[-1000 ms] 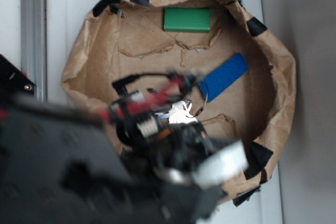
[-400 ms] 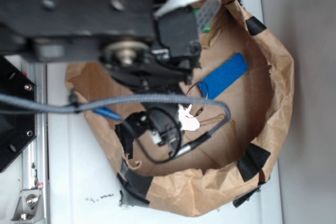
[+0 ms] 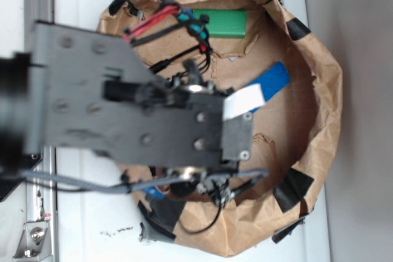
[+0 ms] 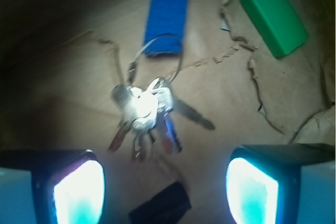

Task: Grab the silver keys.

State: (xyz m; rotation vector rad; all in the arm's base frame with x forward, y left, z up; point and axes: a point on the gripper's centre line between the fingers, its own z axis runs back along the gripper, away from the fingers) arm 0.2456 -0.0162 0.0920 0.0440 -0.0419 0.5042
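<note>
Only the wrist view shows the silver keys (image 4: 143,109) lying free ahead of the wide-open gripper (image 4: 165,190), the arm hiding them in the exterior view.

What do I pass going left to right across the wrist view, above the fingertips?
Keys → blue tag, a little right of them and higher → green block. The two fingers sit wide apart at the bottom corners, with the keys ahead of the gap.
</note>
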